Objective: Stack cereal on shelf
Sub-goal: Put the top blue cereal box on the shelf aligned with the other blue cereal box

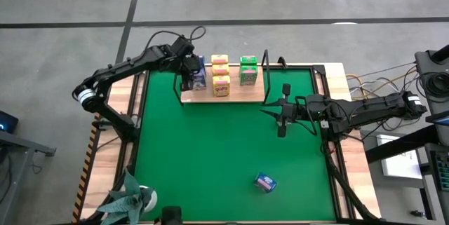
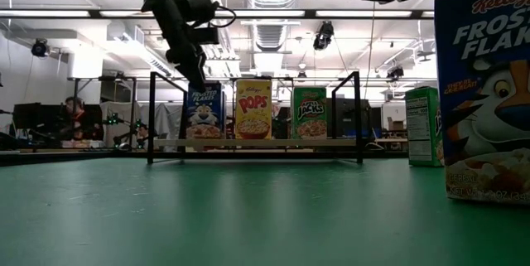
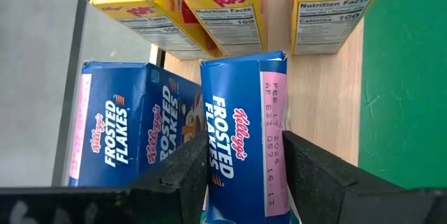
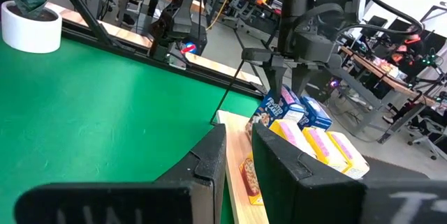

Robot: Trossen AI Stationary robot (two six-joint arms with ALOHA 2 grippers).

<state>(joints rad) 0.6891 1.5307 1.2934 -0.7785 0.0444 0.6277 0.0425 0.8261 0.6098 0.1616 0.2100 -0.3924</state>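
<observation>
The shelf (image 1: 231, 96) is a light wooden board with black wire uprights at the mat's far edge. On it stand blue boxes (image 1: 199, 76), yellow boxes (image 1: 220, 76) and green boxes (image 1: 248, 71). My left gripper (image 1: 188, 72) reaches down over the shelf's left end and is shut on a blue Frosted Flakes box (image 3: 241, 140), next to another blue box (image 3: 115, 133). My right gripper (image 1: 283, 113) hovers open and empty right of the shelf, over the mat. One more blue box (image 1: 265, 182) stands on the mat near the front. My left gripper pinches the blue box between its two fingers (image 3: 178, 175), one on each broad face, at the box's top end (image 3: 244, 182). The fingers come from above, pointing down, across the box's thin side. The box stands upright with its bottom (image 2: 204, 137) on the shelf board.
A potted plant (image 1: 133, 200) stands at the near left corner. In the low view a green box (image 2: 423, 125) stands on the mat at the right. The green mat (image 1: 196, 155) lies between shelf and front edge. A person (image 2: 73, 117) sits far behind the table.
</observation>
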